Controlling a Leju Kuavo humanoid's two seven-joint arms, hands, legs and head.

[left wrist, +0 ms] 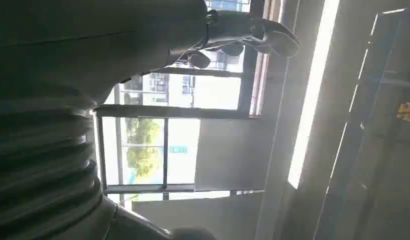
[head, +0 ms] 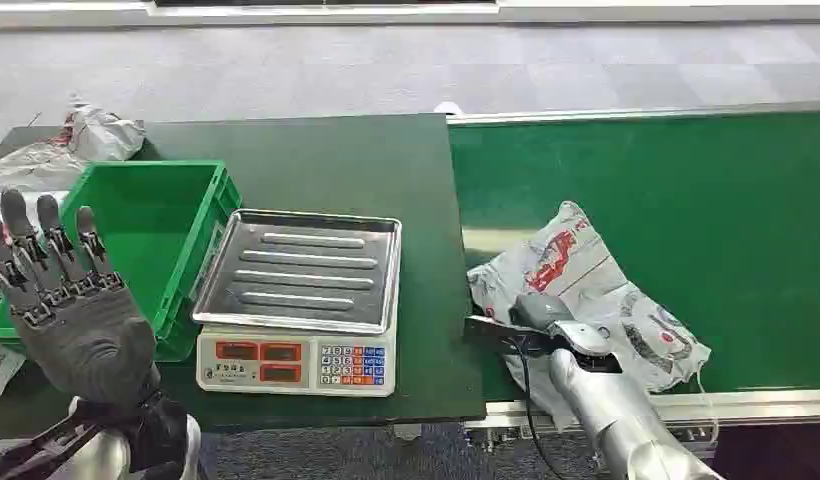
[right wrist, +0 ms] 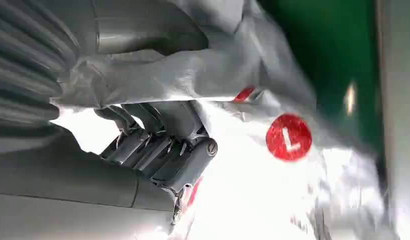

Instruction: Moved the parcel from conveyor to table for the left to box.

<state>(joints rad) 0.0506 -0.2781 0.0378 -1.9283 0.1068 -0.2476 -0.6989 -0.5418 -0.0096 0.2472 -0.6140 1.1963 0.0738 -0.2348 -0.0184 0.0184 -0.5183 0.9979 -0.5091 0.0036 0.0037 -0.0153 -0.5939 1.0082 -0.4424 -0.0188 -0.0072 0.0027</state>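
Observation:
The parcel (head: 586,270), a crumpled grey plastic mail bag with red print, lies on the green conveyor belt (head: 706,200) close to its left end. My right hand (head: 546,315) reaches onto its near edge. In the right wrist view the dark fingers (right wrist: 163,150) curl into the bag's film (right wrist: 273,190), which folds over the thumb, so the hand grips the parcel. My left hand (head: 71,300) is raised at the left over the near corner of the green box (head: 156,220), fingers pointing up and spread, holding nothing. Its fingertips (left wrist: 253,37) show against a window.
A weighing scale with a steel tray (head: 301,270) stands on the dark green table (head: 336,160) between the box and the conveyor. More grey bags (head: 76,145) lie behind the box at the far left. A metal rail (head: 586,410) edges the conveyor's near side.

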